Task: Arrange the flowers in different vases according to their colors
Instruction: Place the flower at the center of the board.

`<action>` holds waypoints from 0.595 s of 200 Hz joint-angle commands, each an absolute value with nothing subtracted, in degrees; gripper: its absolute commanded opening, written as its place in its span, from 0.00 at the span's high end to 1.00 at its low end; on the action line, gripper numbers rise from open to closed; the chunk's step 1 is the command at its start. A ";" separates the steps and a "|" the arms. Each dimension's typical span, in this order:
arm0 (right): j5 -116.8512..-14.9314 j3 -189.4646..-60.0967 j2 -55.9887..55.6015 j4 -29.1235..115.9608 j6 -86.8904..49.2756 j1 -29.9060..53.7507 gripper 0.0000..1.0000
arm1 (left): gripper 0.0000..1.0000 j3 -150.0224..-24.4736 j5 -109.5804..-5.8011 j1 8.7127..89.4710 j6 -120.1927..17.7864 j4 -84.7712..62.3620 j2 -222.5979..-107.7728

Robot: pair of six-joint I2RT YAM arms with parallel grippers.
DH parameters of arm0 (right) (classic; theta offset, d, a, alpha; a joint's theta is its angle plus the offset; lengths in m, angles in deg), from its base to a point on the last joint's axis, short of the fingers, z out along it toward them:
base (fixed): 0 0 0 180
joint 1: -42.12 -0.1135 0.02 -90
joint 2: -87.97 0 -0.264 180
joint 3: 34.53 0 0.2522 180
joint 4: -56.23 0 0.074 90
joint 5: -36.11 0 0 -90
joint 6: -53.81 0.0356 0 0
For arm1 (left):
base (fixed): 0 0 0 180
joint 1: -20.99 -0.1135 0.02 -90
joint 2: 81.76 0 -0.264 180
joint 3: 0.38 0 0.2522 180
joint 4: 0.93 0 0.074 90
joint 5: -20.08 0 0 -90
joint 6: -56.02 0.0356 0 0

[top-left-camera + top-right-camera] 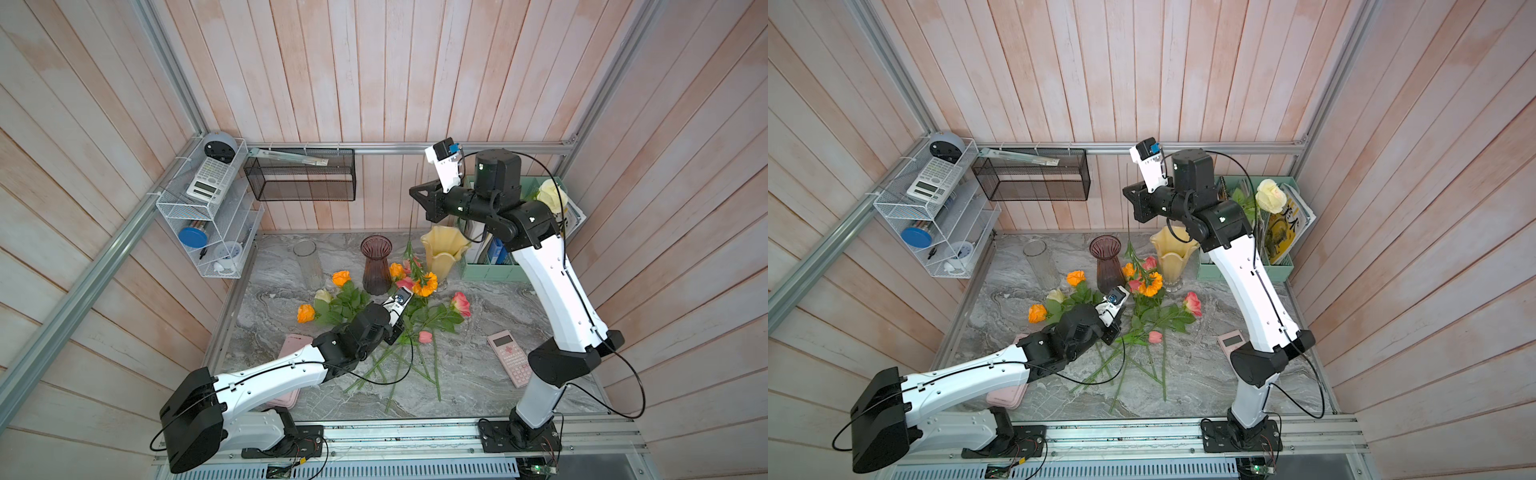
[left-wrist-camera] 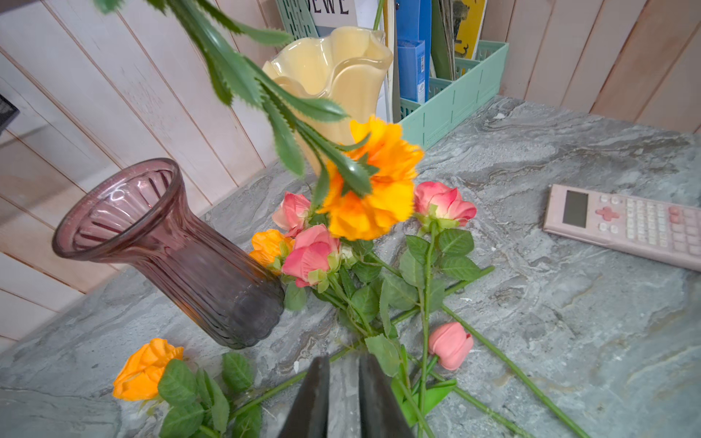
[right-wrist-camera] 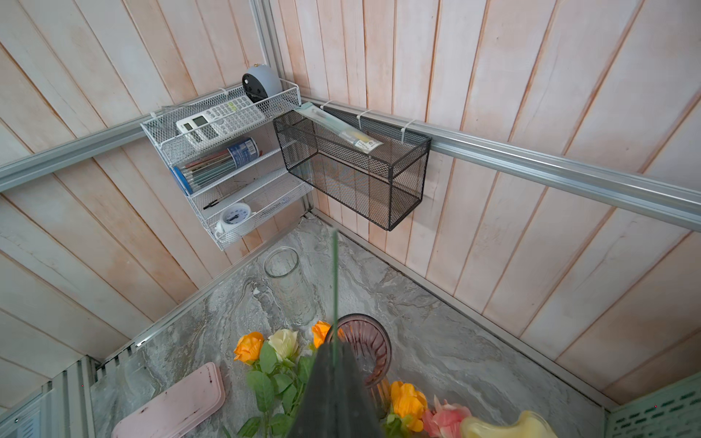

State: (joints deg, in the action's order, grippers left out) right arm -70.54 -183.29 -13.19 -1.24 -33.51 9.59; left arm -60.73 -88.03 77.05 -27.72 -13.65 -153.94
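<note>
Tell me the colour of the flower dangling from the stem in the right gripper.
Orange; the marigold shows best in the left wrist view.

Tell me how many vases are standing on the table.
3. The clear glass cylinder stands nearest the white wire shelf, the dark purple vase is in the middle, and the pale yellow vase stands beside the mint-green file holder. None seems hidden.
</note>
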 commanded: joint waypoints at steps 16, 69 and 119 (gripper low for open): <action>-65.32 -175.48 -2.65 -1.96 -34.30 12.04 1.00 | 0.62 -62.40 -79.41 77.05 -32.70 -19.66 -156.09; -63.28 -159.83 10.64 0.46 -33.95 12.86 1.00 | 0.59 -51.26 -74.84 79.57 -41.98 -13.80 -151.57; -64.47 -152.40 15.97 0.78 -31.87 12.90 1.00 | 0.53 -52.22 -81.56 79.92 -42.77 -14.64 -141.22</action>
State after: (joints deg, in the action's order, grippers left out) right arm -64.24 -155.31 14.63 -0.54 -33.23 12.63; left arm -49.93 -77.71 79.69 -42.23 -16.38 -146.68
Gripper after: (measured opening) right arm 0.058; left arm 0.452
